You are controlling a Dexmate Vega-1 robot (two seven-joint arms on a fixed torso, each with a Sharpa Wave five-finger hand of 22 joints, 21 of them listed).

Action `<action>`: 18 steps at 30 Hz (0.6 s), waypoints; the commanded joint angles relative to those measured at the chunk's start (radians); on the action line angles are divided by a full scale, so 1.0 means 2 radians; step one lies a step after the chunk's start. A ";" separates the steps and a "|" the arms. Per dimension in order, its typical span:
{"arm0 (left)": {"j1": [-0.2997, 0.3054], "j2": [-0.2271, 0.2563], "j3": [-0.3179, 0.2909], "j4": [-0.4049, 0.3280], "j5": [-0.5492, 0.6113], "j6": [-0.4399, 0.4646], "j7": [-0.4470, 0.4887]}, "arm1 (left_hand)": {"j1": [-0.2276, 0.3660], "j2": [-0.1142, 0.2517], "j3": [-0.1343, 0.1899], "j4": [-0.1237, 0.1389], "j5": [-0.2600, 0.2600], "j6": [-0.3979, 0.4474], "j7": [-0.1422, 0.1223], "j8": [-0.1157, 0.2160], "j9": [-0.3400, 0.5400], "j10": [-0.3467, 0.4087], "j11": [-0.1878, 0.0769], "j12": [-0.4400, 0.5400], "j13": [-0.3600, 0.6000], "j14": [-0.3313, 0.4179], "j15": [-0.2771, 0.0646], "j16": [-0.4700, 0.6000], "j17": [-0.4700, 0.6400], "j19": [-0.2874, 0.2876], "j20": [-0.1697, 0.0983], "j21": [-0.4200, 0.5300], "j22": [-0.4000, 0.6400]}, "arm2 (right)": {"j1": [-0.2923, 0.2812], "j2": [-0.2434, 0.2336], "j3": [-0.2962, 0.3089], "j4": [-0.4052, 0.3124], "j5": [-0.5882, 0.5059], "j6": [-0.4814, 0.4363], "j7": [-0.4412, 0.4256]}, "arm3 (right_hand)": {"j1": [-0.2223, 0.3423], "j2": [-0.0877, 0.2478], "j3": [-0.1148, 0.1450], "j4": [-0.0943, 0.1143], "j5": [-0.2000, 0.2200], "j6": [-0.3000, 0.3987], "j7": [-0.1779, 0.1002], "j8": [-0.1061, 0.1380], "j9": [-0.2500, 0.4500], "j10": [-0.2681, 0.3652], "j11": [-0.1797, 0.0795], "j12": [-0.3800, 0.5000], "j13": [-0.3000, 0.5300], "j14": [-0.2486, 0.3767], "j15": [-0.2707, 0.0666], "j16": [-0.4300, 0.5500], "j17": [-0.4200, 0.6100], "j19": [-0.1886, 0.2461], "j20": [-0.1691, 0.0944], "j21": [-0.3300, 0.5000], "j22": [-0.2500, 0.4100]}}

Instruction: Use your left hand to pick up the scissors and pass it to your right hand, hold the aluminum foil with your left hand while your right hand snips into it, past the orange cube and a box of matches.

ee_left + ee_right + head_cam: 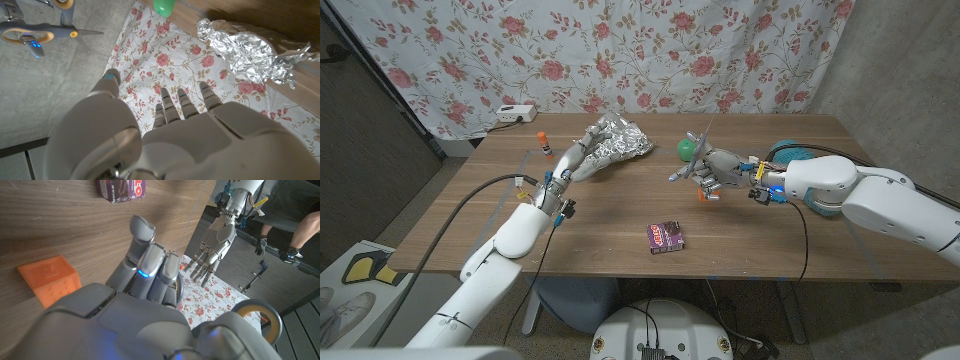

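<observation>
**Scissors in the right hand, foil at the left fingertips**

Scissors (697,152) sit in the right hand (720,170) just right of the head view's centre, blades angled toward the upper right, above the wooden table (620,225). The right fingers are curled closed around the handles; in the right wrist view a yellowish handle ring (260,321) shows at the lower right beside the curled fingers (150,265).

The aluminum foil (617,140), a crumpled silver lump, lies in the upper middle of the head view, left of the scissors. The left hand (572,160) reaches up to it with fingers extended and apart; the fingertips are at the foil's lower left edge, and whether they touch it I cannot tell. It grips nothing.

The orange cube (702,195) lies on the table directly under the right hand. The box of matches (665,237), dark purple, lies lower centre, well apart from the foil. A green ball (686,150) sits just behind the scissors.
</observation>
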 commanded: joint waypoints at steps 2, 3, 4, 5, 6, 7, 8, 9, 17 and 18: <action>0.013 -0.001 -0.011 -0.028 0.061 0.054 -0.001 | -0.009 0.000 0.002 -0.001 -0.001 -0.014 -0.004 0.000 0.001 -0.011 0.006 -0.006 -0.002 -0.012 0.004 -0.001 -0.002 -0.008 0.002 -0.002 0.002 | 0.003 -0.005 -0.004 -0.007 -0.003 -0.010 0.006 | 0.012 0.000 0.000 0.000 -0.003 0.041 0.055 -0.002 0.003 0.003 -0.002 0.001 0.002 0.005 0.000 0.001 0.001 0.005 0.001 -0.003 -0.003; 0.009 -0.002 -0.010 -0.025 0.059 0.059 -0.005 | -0.009 0.000 0.002 -0.001 -0.001 -0.015 -0.003 0.000 0.001 -0.012 0.006 -0.007 -0.003 -0.013 0.005 -0.002 -0.002 -0.009 0.002 -0.002 0.002 | 0.004 -0.006 -0.004 -0.008 -0.002 -0.013 0.006 | 0.012 0.000 0.000 0.000 -0.003 0.041 0.055 -0.003 0.003 0.003 -0.002 0.001 0.002 0.005 0.000 0.001 0.001 0.004 0.000 -0.001 0.001; 0.008 -0.002 -0.009 -0.026 0.062 0.064 -0.006 | -0.011 -0.001 0.001 0.000 -0.001 -0.014 0.006 0.001 0.001 -0.013 0.009 -0.008 -0.004 -0.016 0.007 -0.002 -0.003 -0.011 0.002 -0.002 0.002 | 0.005 -0.006 -0.005 -0.009 -0.002 -0.014 0.008 | 0.012 0.000 0.000 0.000 -0.003 0.041 0.055 -0.003 0.003 0.003 -0.002 0.001 0.002 0.005 0.000 0.001 0.001 0.003 0.000 -0.001 0.001; 0.007 0.000 -0.008 -0.028 0.068 0.070 -0.006 | -0.012 0.000 0.003 -0.001 -0.001 -0.008 0.030 0.004 0.001 -0.013 0.011 -0.008 -0.006 -0.017 0.008 0.000 -0.006 -0.013 0.002 -0.001 0.002 | 0.006 -0.006 -0.005 -0.009 -0.002 -0.015 0.009 | 0.013 0.000 0.000 0.000 -0.003 0.040 0.055 -0.004 0.003 0.002 -0.002 0.001 0.002 0.005 0.000 0.001 0.001 0.004 0.000 -0.002 0.000; 0.006 0.000 -0.008 -0.029 0.071 0.075 -0.008 | -0.011 0.002 0.005 -0.002 -0.001 0.000 0.054 0.007 0.000 -0.012 0.018 -0.009 -0.009 -0.019 0.008 0.001 -0.009 -0.013 0.001 0.000 0.002 | 0.005 -0.006 -0.005 -0.009 -0.002 -0.014 0.009 | 0.014 0.000 0.000 0.000 -0.003 0.039 0.055 -0.004 0.003 0.002 -0.002 0.001 0.002 0.005 0.000 0.001 0.001 0.004 0.000 -0.001 0.001; 0.006 0.001 -0.008 -0.030 0.071 0.079 -0.011 | -0.011 0.005 0.007 -0.002 -0.001 0.003 0.062 0.007 0.000 -0.011 0.024 -0.009 -0.010 -0.021 0.009 0.001 -0.010 -0.014 0.001 0.000 0.002 | 0.006 -0.007 -0.006 -0.008 -0.003 -0.012 0.012 | 0.014 0.000 0.000 0.000 -0.003 0.038 0.055 -0.005 0.003 0.002 -0.002 0.001 0.002 0.005 0.000 0.001 0.001 0.004 0.000 -0.001 0.002; 0.006 0.002 -0.008 -0.033 0.074 0.085 -0.014 | -0.012 0.005 0.007 -0.002 -0.002 0.005 0.071 0.007 0.000 -0.012 0.029 -0.009 -0.012 -0.025 0.011 0.000 -0.012 -0.014 0.001 0.000 0.002 | 0.006 -0.006 -0.006 -0.007 -0.002 -0.011 0.014 | 0.014 0.001 0.000 0.000 -0.003 0.038 0.055 -0.005 0.003 0.002 -0.002 0.001 0.002 0.005 0.000 0.001 0.001 0.004 0.000 -0.002 0.001; 0.006 0.004 -0.008 -0.037 0.079 0.091 -0.015 | -0.011 0.005 0.006 -0.002 -0.002 0.004 0.077 0.007 0.000 -0.013 0.033 -0.010 -0.012 -0.026 0.011 0.000 -0.013 -0.014 0.001 0.001 0.002 | 0.006 -0.006 -0.005 -0.007 -0.001 -0.012 0.014 | 0.015 0.001 0.001 -0.001 -0.003 0.038 0.055 -0.005 0.003 0.002 -0.002 0.001 0.002 0.005 0.000 0.001 0.001 0.002 0.000 0.000 0.004; 0.010 0.008 -0.009 -0.048 0.105 0.116 -0.015 | -0.019 0.002 0.003 -0.001 -0.004 -0.004 0.070 0.003 -0.001 -0.030 0.040 -0.017 -0.018 -0.042 0.021 -0.002 -0.019 -0.021 0.002 -0.001 0.002 | 0.007 -0.006 -0.006 -0.009 -0.004 -0.013 0.012 | 0.023 0.003 0.002 -0.002 -0.005 0.038 0.055 -0.006 0.004 0.001 -0.001 0.001 0.002 0.005 0.000 0.001 0.001 0.004 0.000 -0.005 -0.003; 0.010 0.010 -0.008 -0.050 0.112 0.121 -0.014 | -0.019 0.002 0.003 -0.001 -0.004 -0.006 0.068 0.002 -0.001 -0.033 0.041 -0.018 -0.019 -0.043 0.023 -0.002 -0.019 -0.022 0.002 -0.001 0.002 | 0.007 -0.005 -0.006 -0.009 -0.003 -0.013 0.013 | 0.026 0.004 0.002 -0.002 -0.006 0.039 0.055 -0.006 0.004 0.000 -0.002 0.001 0.002 0.004 0.000 0.001 0.001 0.003 0.002 -0.005 -0.002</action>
